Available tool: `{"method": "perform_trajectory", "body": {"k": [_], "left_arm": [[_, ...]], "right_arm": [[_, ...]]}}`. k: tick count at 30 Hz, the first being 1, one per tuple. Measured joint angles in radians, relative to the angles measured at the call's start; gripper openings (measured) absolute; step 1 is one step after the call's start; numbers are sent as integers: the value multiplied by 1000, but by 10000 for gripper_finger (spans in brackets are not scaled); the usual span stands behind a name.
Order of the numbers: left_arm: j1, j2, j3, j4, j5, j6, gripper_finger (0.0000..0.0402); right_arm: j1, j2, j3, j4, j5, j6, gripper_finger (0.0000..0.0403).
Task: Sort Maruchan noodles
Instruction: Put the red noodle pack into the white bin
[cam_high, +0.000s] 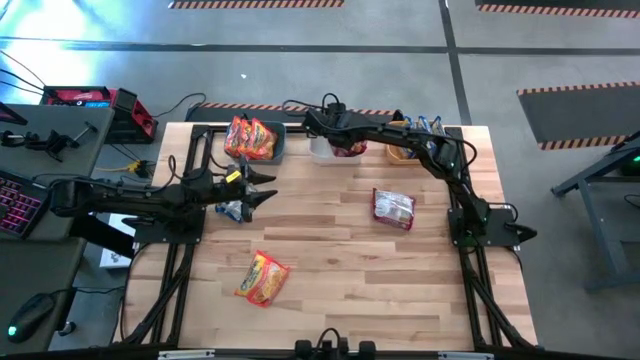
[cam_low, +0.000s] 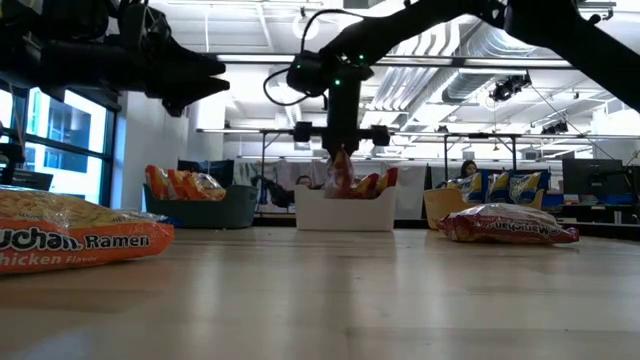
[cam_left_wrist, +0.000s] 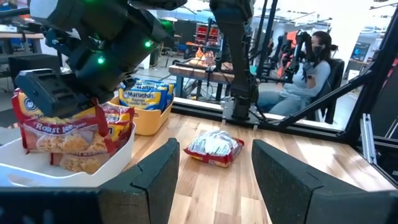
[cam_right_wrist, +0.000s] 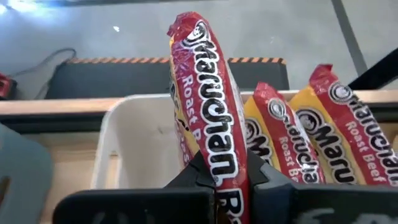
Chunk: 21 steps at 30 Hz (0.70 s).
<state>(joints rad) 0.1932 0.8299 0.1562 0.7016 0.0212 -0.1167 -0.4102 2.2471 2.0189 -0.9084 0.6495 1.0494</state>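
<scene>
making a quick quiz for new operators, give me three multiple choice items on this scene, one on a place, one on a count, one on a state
1. Where is the right gripper?
A. over the white bin
B. over the dark-blue bin
C. at the table's near edge

2. How many packets lie loose on the table, as far as the high view shows?
A. one
B. three
C. six

3. The right gripper's fingers are
A. wide open
B. shut on a Roast Beef packet
C. hidden

Answers: 1 A, the high view shows it there. 2 B, three lie outside the bins. 3 B, the right wrist view shows the pinch.

3 bins (cam_high: 322, 150), 3 loose noodle packets on the table (cam_high: 262, 277), 2 arms (cam_high: 130, 196), 1 seated person (cam_left_wrist: 306, 71)
</scene>
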Motion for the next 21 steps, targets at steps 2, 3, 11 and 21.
{"method": "perform_trajectory", "body": {"k": [2, 3, 11, 21], "left_arm": [[0, 0, 0, 1, 0, 6, 188], [0, 0, 0, 0, 0, 6, 188], [0, 0, 0, 0, 0, 6, 188], [0, 0, 0, -2, 0, 6, 188]], "right_arm": [[2, -1, 1, 15, 10, -1, 0], [2, -1, -1, 15, 14, -1, 0], [7, 5, -5, 16, 28, 0, 0], [5, 62, -5, 17, -54, -48, 0]]}}
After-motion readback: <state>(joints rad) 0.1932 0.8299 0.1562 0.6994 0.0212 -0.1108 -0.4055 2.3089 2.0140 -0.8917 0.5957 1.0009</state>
